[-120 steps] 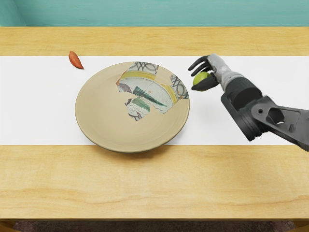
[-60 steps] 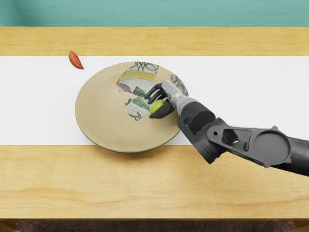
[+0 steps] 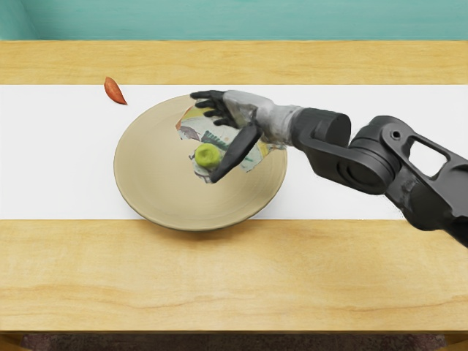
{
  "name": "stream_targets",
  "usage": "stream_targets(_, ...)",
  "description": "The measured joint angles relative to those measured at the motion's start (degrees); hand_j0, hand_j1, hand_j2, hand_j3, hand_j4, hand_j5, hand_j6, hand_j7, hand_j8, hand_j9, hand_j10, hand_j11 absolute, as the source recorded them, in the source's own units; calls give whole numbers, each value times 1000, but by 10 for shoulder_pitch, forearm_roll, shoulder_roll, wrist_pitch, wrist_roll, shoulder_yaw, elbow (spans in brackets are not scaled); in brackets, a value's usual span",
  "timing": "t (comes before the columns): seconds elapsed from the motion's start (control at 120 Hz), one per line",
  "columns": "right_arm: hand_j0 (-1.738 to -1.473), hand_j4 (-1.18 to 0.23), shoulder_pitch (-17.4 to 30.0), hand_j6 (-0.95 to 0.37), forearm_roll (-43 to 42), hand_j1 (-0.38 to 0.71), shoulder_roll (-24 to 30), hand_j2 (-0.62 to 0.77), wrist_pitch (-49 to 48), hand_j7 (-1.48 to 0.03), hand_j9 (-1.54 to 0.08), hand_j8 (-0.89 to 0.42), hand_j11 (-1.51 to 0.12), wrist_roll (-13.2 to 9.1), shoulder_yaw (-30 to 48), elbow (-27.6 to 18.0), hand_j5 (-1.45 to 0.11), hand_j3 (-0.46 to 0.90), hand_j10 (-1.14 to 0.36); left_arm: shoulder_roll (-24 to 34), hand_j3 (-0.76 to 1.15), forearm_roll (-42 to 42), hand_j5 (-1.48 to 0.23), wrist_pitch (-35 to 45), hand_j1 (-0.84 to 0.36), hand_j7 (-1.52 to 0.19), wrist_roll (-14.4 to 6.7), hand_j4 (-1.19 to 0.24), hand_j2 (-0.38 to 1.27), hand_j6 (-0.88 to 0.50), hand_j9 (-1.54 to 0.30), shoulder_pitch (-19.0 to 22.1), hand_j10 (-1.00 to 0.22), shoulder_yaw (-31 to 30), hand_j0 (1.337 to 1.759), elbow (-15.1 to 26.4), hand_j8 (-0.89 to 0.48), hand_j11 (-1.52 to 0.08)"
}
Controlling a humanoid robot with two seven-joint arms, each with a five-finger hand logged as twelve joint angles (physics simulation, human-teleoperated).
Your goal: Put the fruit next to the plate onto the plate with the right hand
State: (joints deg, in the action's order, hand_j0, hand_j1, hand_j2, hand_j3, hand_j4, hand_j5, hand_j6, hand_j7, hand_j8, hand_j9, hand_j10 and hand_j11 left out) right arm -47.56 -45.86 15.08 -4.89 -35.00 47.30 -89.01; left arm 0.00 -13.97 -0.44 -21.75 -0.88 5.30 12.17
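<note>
A small green fruit (image 3: 208,154) lies on the tan plate (image 3: 157,183), near the plate's painted middle. My right hand (image 3: 223,128) hovers over the plate just above and to the right of the fruit, its fingers (image 3: 207,104) spread and its thumb stretched down beside the fruit. Nothing is held in it. The right arm (image 3: 365,150) comes in from the right edge and crosses the plate's right rim. No left arm shows.
The plate stands on a white runner (image 3: 58,153) across a wooden table (image 3: 219,278). A small orange-red leaf-like piece (image 3: 113,90) lies on the runner at the upper left of the plate.
The right hand carried the fruit from right of the plate to over its middle, then let go. The fruit now rests on the plate and the fingers are spread.
</note>
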Motion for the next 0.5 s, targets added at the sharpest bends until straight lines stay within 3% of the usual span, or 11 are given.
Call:
stream_targets(0.133, -1658, -51, 87, -52, 91, -299, 5, -5, -153, -67, -68, -43, -67, 0, 142, -3, -69, 0, -45, 0, 0, 0, 0, -1, 349, 0, 0, 0, 0, 0, 0, 1, 0, 0, 1658, 0, 0, 0)
stream_targets(0.258, -1658, -38, 162, -38, 199, -310, 41, -5, -237, -50, -50, -33, -50, 0, 217, -2, -50, 0, -34, 0, 0, 0, 0, -1, 349, 0, 0, 0, 0, 0, 0, 1, 0, 0, 1658, 0, 0, 0)
stream_targets(0.5, -1658, -25, 281, -25, 299, -320, 66, -4, -295, -34, -34, -24, -34, 0, 363, 15, -34, 0, -24, 0, 0, 0, 0, -1, 349, 0, 0, 0, 0, 0, 0, 0, 0, 0, 1658, 0, 0, 0)
